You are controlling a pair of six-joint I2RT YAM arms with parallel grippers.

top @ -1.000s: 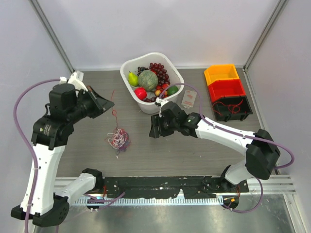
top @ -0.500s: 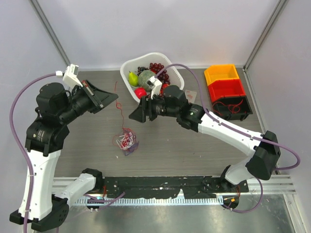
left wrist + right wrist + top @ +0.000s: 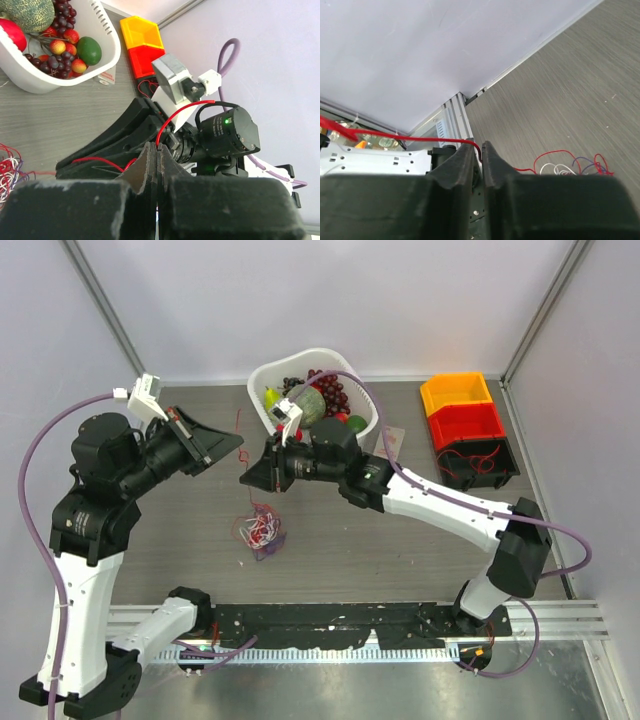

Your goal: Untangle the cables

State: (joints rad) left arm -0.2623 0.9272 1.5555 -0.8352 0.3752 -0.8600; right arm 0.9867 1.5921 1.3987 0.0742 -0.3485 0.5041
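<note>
Pinches one red cable [image 3: 420,138] in both left pincer [image 3: 238,442] and right pincer [image 3: 247,480], raised at 12 o'clock of the cables [image 3: 262,530] on the desk [image 3: 420,560], likely to draw it free.

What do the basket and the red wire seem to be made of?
The basket: probably moulded plastic, white, slightly glossy; its walls have even slots. The red wire: likely plastic-insulated metal, smooth; it curves freely, though no core shows.

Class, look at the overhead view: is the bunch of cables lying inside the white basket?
No, the cables lie on the table, nearer the arms than the white basket.
</note>
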